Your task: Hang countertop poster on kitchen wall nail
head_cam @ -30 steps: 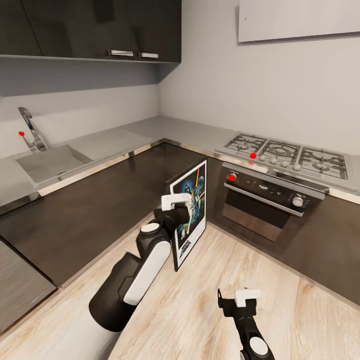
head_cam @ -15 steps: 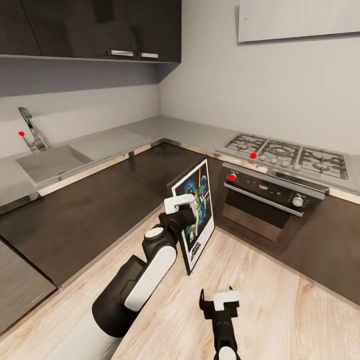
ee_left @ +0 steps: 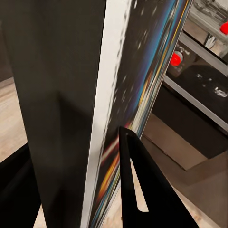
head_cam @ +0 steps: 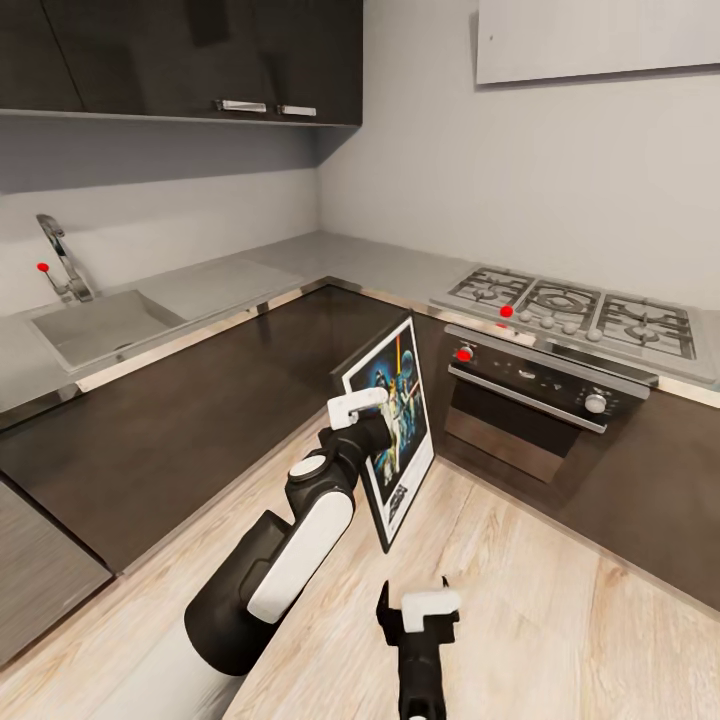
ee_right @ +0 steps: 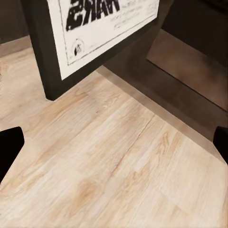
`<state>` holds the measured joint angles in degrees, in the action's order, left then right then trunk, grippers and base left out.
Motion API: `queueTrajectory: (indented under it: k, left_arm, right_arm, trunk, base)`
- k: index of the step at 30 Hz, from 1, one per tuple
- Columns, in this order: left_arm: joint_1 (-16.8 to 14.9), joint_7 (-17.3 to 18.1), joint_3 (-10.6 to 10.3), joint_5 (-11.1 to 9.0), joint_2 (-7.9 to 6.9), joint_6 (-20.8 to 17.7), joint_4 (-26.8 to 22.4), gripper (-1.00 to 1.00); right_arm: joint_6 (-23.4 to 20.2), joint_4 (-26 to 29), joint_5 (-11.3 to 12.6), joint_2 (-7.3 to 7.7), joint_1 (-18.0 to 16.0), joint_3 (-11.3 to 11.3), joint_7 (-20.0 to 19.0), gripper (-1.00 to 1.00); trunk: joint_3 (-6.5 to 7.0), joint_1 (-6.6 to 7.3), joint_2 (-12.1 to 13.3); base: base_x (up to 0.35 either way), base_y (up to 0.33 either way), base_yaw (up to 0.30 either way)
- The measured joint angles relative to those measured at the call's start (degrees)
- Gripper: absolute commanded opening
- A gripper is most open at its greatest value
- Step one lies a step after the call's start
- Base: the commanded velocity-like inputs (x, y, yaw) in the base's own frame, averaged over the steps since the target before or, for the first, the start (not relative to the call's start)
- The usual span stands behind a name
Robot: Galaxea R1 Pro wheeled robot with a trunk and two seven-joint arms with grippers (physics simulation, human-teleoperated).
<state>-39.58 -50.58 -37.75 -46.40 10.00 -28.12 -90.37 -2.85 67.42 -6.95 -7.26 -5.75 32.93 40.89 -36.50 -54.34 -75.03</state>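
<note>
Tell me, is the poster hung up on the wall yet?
Not yet. Picking up looks done: the left gripper holds the poster in the air, off the kitchen countertop. The right gripper is open and empty. Hanging it on a wall nail is what's left.

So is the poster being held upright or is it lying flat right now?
Upright, slightly tilted. The poster stands on edge above the floor, its left edge clamped in the left gripper.
</note>
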Motion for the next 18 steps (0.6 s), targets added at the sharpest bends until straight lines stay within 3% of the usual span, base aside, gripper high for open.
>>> queueTrajectory:
  k: [7,13,18]
  left_arm:
    - [0.00,-0.54,-0.01,-0.17,0.00,1.92,0.00,-1.00]
    - [0.00,-0.91,-0.61,-0.16,0.00,2.68,0.00,-1.00]
    - [0.00,-0.96,-1.62,-0.24,0.00,2.85,0.00,-1.00]
  right_arm:
    - [-0.15,0.23,0.00,-1.08,0.00,1.66,1.62,1.00]
    - [-1.42,1.57,-0.11,-1.98,-0.12,9.75,9.06,1.00]
    - [-6.51,3.94,-0.09,-2.73,-0.80,11.56,11.12,1.00]
  trunk:
    - [0.00,0.00,0.00]
    - [0.00,0.00,0.00]
    - [0.00,0.00,0.00]
  base:
    - [0.000,0.000,0.000]
    - [0.000,0.000,0.000]
    - [0.000,0.000,0.000]
